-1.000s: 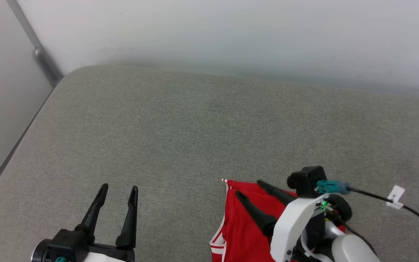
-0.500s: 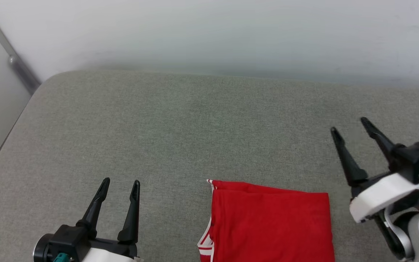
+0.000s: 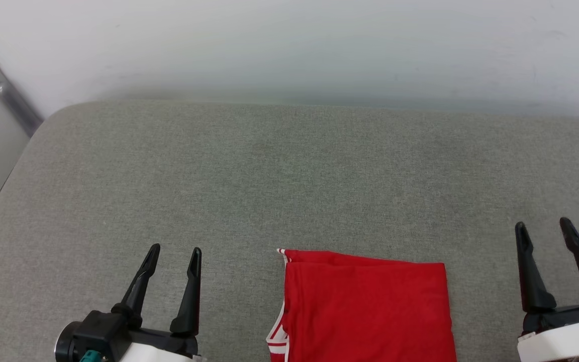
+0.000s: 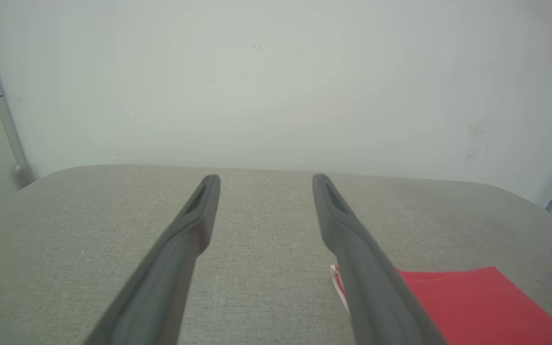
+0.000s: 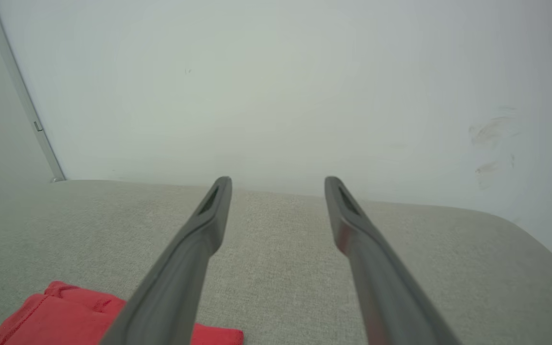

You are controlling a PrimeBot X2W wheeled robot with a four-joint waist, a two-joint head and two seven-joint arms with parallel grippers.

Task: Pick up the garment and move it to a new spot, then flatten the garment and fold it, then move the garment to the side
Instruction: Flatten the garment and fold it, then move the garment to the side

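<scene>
Pulled back off the folded red jersey, right gripper holds fingers spread — left gripper spread too, jersey between them — folding looks done, sideways move remains.

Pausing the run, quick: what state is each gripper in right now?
Left gripper: open, holding nothing.
Right gripper: open, holding nothing, away from the garment.

One garment; two hands: left hand, right hand; one table.
</scene>
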